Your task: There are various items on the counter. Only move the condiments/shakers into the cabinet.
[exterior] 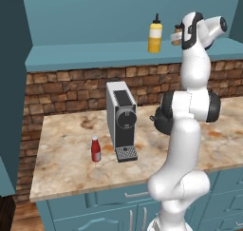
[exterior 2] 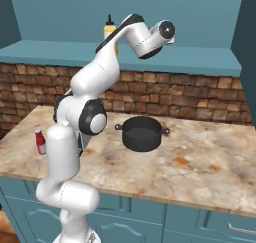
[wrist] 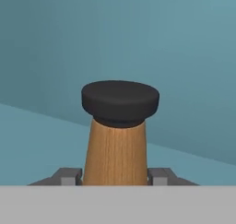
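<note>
Gripper clamped on wooden shaker low on its body; light, rigid, smooth wood, top-heavy cap above gripper; hold low.

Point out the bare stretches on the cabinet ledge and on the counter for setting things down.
The cabinet ledge is bare left of the yellow squeeze bottle; its right end is bare too, beyond the gripper on the wooden shaker. The counter is free left of the ketchup bottle and right of the black pot.
</note>
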Available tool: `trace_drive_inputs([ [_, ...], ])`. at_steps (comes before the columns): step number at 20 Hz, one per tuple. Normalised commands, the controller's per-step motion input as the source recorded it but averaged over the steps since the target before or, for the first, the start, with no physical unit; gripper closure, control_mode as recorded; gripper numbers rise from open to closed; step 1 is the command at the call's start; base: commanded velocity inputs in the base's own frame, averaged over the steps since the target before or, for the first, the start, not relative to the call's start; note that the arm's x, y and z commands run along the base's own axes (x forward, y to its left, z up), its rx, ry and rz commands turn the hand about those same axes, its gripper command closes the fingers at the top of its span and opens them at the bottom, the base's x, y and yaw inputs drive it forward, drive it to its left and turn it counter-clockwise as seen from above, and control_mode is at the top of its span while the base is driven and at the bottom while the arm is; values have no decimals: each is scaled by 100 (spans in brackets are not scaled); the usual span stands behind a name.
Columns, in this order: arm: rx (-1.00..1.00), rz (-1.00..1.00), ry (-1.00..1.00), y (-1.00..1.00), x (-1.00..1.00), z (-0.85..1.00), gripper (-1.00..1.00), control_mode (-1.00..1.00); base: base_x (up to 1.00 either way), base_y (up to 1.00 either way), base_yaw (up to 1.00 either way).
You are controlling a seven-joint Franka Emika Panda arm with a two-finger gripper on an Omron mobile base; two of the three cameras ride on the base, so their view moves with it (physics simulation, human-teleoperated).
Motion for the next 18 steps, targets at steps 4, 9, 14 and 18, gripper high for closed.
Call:
trace_drive_inputs([
  [4,0,0,0,0,-8,0,-100,-100,0,0,0],
  [9,0,0,0,0,-68,-15,-100,-100,0,0,0],
  [14,0,0,0,-1,-100,-52,-100,-100,0,0,0],
  [18,0,0,0,-4,-100,-96,-100,-100,0,0,0],
])
